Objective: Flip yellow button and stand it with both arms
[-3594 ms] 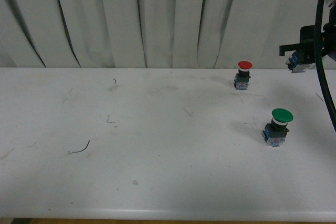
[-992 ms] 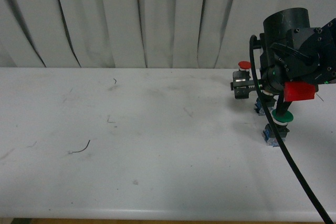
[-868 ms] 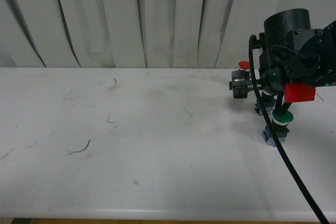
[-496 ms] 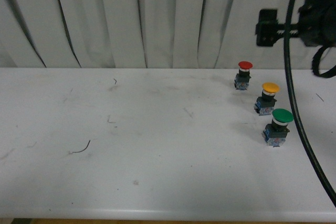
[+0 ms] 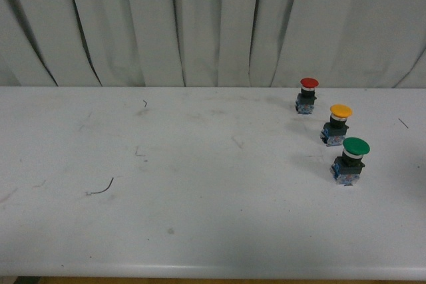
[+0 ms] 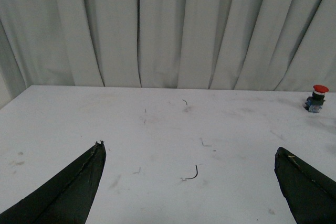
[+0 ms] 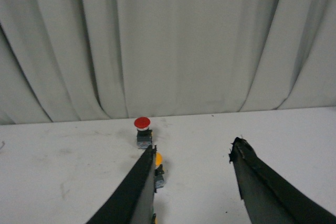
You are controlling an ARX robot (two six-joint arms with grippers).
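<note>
Overhead-lit white table (image 5: 200,231) — pleated curtain (image 5: 200,24) behind

The right arm has left; the yellow button (image 5: 340,121) stands free.

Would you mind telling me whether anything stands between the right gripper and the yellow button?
Nothing visible does. In the right wrist view the open right gripper has the yellow button just beyond one finger, with only bare table between.

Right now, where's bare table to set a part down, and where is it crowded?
Free: the wide stretch of table left of the buttons, bearing only a thin wire scrap and scuffs; also the front strip. Crowded: far right, where the red button, yellow button and green button stand in a close diagonal row.
</note>
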